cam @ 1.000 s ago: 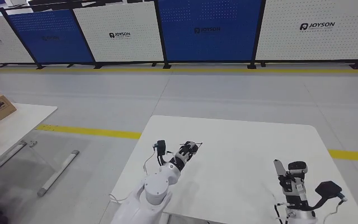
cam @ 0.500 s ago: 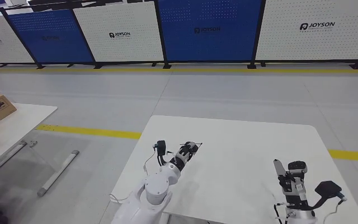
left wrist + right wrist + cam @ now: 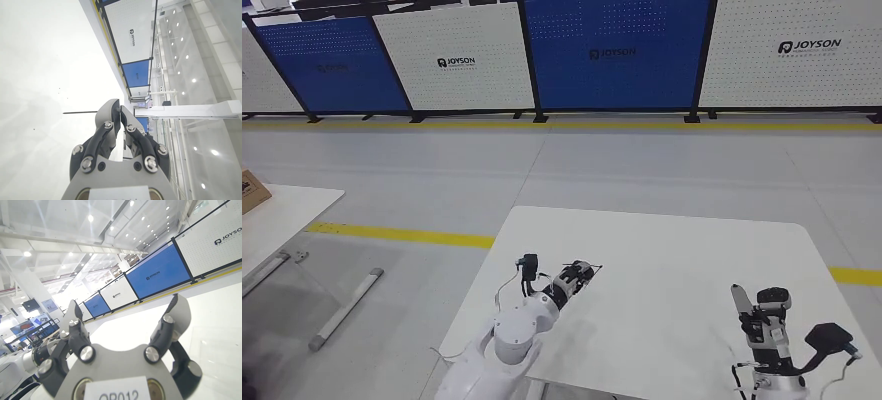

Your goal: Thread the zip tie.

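A thin black zip tie [image 3: 81,113] sticks out sideways from my left gripper [image 3: 119,108], which is shut on one end of it, well above the white table [image 3: 47,56]. Seen from above, that gripper [image 3: 577,271] hovers over the table's near left part, and the tie's free tip [image 3: 595,265] points toward the table's middle. My right gripper [image 3: 124,306] stands open with nothing between its fingers. It is held up near the table's front right corner [image 3: 755,302], well apart from the left arm.
The white table [image 3: 682,250] is bare between the two arms. Blue and white partition panels [image 3: 612,55] stand beyond a yellow floor line. Another white table [image 3: 282,215] sits at the far left.
My left gripper has sunk slightly with the zip tie in it. The right arm has not moved.
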Action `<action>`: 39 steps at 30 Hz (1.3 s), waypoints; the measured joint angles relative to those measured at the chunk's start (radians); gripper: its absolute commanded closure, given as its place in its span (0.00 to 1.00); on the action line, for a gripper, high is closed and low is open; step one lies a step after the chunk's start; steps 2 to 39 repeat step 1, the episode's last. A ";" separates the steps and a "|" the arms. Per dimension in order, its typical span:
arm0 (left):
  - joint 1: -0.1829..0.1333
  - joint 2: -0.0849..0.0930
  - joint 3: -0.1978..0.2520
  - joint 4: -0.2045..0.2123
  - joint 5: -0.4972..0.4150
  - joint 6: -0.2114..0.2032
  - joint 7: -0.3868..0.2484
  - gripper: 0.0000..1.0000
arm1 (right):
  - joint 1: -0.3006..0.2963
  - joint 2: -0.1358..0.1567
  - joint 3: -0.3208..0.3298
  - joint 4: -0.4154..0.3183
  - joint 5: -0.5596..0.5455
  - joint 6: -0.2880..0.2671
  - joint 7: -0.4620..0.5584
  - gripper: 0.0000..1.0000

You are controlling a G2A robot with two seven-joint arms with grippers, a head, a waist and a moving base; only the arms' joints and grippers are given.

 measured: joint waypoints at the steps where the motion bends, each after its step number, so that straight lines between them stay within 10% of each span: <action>1: 0.000 0.000 0.000 0.000 0.000 0.000 0.000 1.00 | 0.000 0.000 0.000 0.000 0.000 0.000 0.000 0.00; 39: 0.000 0.000 0.000 0.000 0.000 0.000 0.000 1.00 | 0.000 0.000 0.000 0.000 0.000 0.000 0.000 0.00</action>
